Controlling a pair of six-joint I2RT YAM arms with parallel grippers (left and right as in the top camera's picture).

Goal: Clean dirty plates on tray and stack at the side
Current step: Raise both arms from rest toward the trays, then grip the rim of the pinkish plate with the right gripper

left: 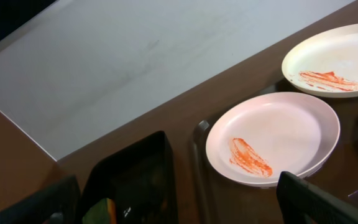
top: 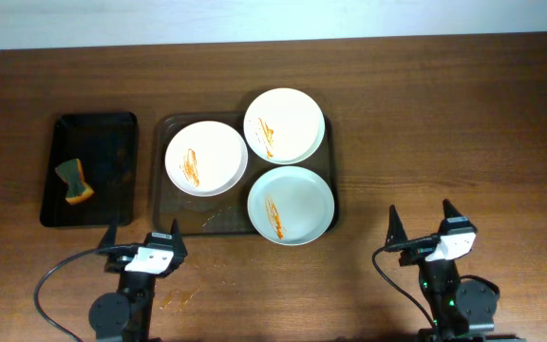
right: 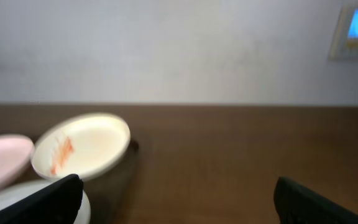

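black two-fingered left gripper (top: pixel 144 237) is raised at the near edge of a brown wooden table (top: pixel 444 114), its jaws spread wide and holding nothing. just beyond it lies the near left corner of a large dark brown tray (top: pixel 183 217) with rounded corners and a raised rim, its bare floor smeared with a pale streak of sauce. three round white plates rest on this tray, each marked with orange-brown sauce. the left plate (top: pixel 206 158) is closest to the left gripper and has a streak near its middle. the far plate (top: pixel 284 125) sits at the tray's far right, its edge reaching over the far rim and meeting the left plate. the near plate (top: pixel 291 205) fills the tray's near right corner, streaked left of centre. left of the brown tray, just beside it, is a smaller black tray (top: pixel 55 171) holding a green and yellow sponge (top: pixel 75 181). an orange smear (top: pixel 174 297) marks the table beside the left arm's base. the right gripper (top: pixel 422 228) is near the table's front edge, well apart from the tray on its right side, released, jaws wide, over bare wood. its wrist view is blurred, showing two plates at the left and a white wall behind.
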